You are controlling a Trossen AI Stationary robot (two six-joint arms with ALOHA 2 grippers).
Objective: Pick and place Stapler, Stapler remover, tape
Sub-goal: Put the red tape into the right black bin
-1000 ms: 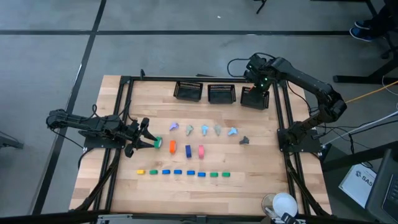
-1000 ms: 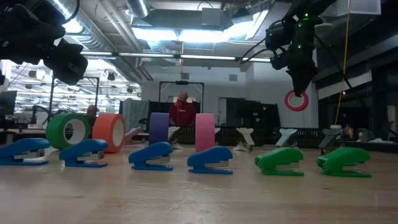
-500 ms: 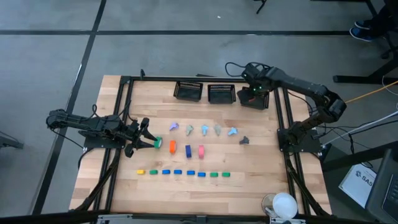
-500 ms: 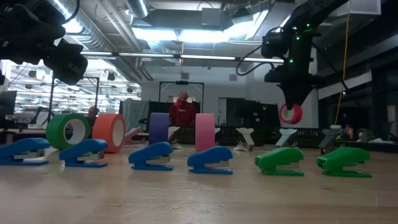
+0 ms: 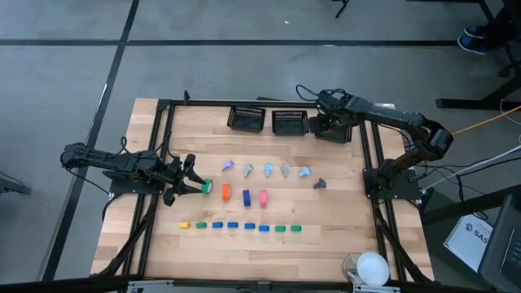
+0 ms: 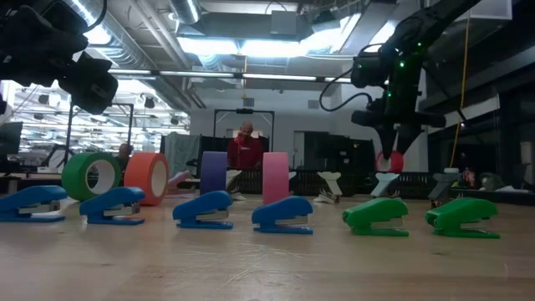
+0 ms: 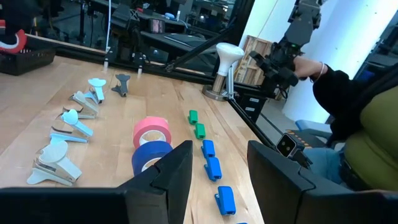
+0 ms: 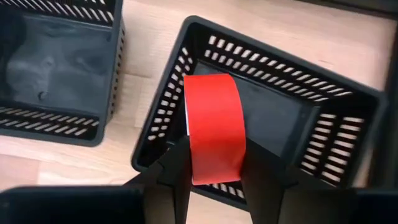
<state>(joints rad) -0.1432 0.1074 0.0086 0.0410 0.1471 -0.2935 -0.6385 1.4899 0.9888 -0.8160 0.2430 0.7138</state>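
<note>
The step in hand is dropping a roll of tape into a basket. In the right wrist view the right gripper point(image 8: 214, 163) is clamped on a red tape roll point(image 8: 214, 115), one finger on each flat side. It hangs above the open mouth of the right-hand basket point(image 8: 281, 48), which sits at the upper right of the table in the high view. The roll is still held above the basket floor.

The next move, as I judge it, calls for lowering a little more if needed and spreading the fingers. The roll should then fall inside the walls and not catch the near rim.

The right-hand basket shows nothing on its floor beneath the roll. The middle basket point(image 8: 62, 124) next to it also looks bare inside. The left-hand basket point(image 5: 246, 128) seems empty from above, though its dark mesh makes that hard to tell.

Left of centre in the high view, the left gripper point(image 5: 189, 185) waits with its fingers apart, just beside a green tape roll point(image 5: 207, 187). To the right of that roll stand the orange roll point(image 5: 225, 193), blue roll point(image 5: 246, 196) and pink roll point(image 5: 263, 197). The staple removers point(image 5: 267, 169) lie in a row above them. The small staplers point(image 5: 240, 226) lie in a row below.
</note>
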